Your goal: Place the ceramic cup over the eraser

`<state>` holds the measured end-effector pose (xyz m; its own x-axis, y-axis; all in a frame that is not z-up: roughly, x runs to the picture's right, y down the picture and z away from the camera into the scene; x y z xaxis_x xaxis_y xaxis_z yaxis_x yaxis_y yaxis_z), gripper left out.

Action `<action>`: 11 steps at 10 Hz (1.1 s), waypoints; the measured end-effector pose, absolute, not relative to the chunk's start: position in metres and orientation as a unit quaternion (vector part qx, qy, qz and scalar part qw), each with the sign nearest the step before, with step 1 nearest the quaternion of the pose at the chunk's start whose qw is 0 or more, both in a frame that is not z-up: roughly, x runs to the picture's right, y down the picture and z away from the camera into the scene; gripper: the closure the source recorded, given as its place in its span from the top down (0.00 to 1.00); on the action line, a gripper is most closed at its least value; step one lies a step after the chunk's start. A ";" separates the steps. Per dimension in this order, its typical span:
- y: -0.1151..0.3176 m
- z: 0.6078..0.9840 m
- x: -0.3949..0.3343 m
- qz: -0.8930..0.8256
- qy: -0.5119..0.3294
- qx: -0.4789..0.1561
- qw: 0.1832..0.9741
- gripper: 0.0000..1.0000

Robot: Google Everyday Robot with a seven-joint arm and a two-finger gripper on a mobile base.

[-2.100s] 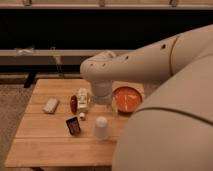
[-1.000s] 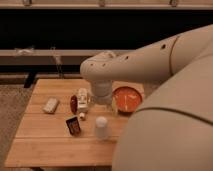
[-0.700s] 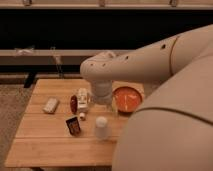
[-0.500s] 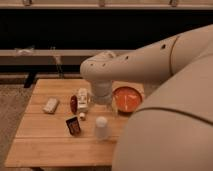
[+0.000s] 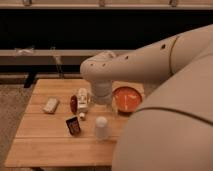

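The ceramic cup (image 5: 101, 127) is small, white and tapered. It stands near the table's front, in the middle. The eraser (image 5: 50, 105) is a pale flat block lying at the left of the wooden table (image 5: 45, 145). My gripper (image 5: 108, 107) hangs below the big white arm, just above and behind the cup and to the left of the orange bowl (image 5: 127, 98). The arm does not hide the gripper. The cup and the eraser are well apart.
A white bottle (image 5: 82, 99) lies beside a dark red object (image 5: 73, 103) at the table's middle. A small dark packet (image 5: 73, 125) stands left of the cup. The arm's white body fills the right side. A dark shelf runs behind the table.
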<state>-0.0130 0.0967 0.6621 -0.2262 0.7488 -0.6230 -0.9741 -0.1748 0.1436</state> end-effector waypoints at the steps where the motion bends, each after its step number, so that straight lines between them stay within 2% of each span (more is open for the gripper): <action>1: 0.099 0.666 -0.012 0.736 0.263 -0.216 0.585 0.80; 6: 0.138 0.713 -0.018 0.731 0.266 -0.228 0.585 0.80; 11: 0.161 0.735 -0.015 0.734 0.282 -0.239 0.569 0.80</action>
